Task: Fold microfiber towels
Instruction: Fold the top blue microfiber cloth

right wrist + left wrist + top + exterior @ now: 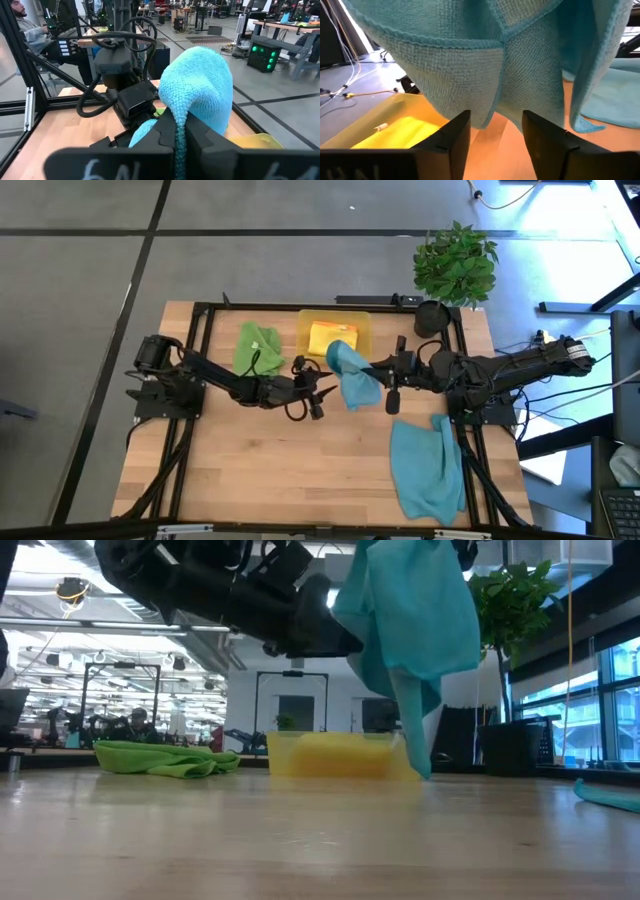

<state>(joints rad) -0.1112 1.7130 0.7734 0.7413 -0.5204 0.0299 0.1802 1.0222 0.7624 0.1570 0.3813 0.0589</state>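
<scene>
A teal towel [355, 377] hangs in the air over the middle of the table, with my right gripper [180, 127] shut on it. My left gripper [495, 131] is open, level with the towel's lower part [490, 100]. Its fingers stand on either side of a hanging edge; whether they touch it I cannot tell. A second teal towel [428, 468] lies crumpled at the near right. A green towel [257, 345] lies bunched at the far left. A yellow cloth [330, 338] lies in the yellow tray [304, 320]. My right gripper pinches a bunched fold of the teal towel [180, 137] between its two shut fingers, coming level from the table's right side. Cloth bulges up over the fingers [200, 85]. The rest hangs slack below, its lowest tip [422, 768] down near the tray.
A potted plant [455, 262] stands at the far right corner. A black frame [200, 310] runs round the table's edges. Bare wood [280, 470] spreads over the near left and middle.
</scene>
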